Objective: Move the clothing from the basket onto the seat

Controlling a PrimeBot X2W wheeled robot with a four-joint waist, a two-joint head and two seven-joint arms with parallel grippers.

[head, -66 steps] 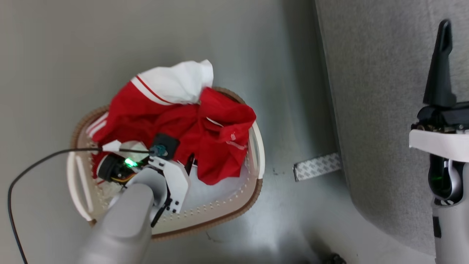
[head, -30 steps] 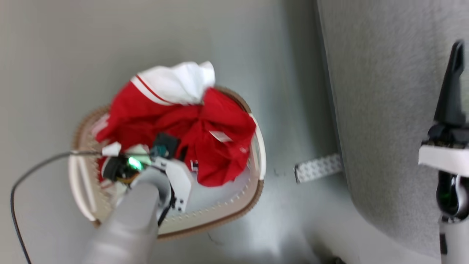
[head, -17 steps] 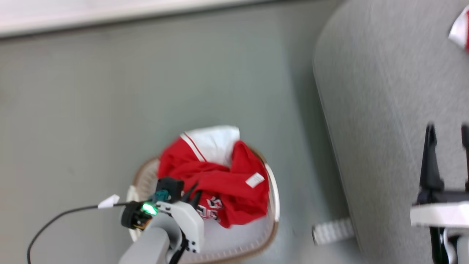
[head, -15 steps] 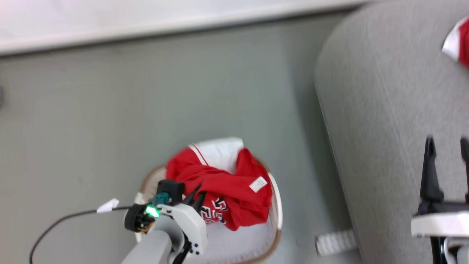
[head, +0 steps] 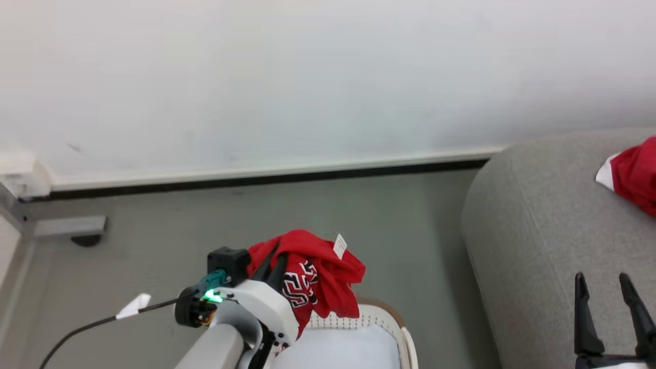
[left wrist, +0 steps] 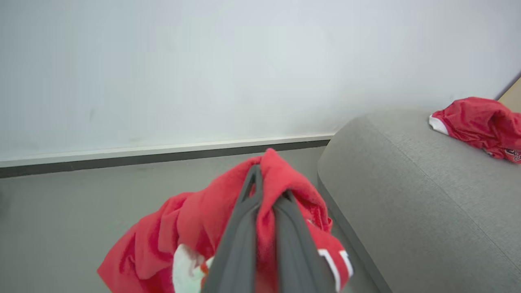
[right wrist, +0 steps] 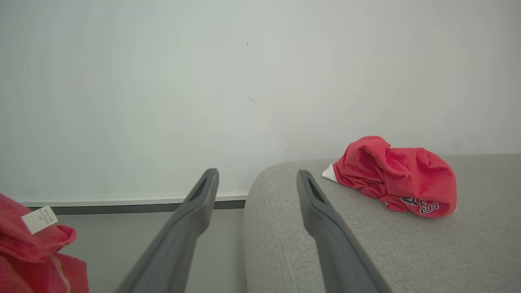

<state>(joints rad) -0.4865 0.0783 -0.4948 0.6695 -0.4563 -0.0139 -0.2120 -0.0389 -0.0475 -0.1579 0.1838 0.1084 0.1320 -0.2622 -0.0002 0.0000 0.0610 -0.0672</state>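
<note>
Left end effector is pressed together on a fold of a red garment. Its two dark fingers pinch the cloth right at the top, and the rest droops in a bunch on both sides. There's black-and-white lettering on the side facing the head camera and a little white label sticking up.

The bunch hangs over the basket, which sits on the floor. The cloth's lower hem overlaps the basket's perforated wall in the head view, and I can't tell if they actually touch.

Right end effector is spread wide with nothing between the fingers. It hangs by the rounded end of the sofa, pointing toward the wall.

A second red garment with a bit of white lies crumpled on top of the sofa, back from that rounded end, toward the wall side. A strip of floor separates basket and sofa. A black cable trails off the left wrist.
</note>
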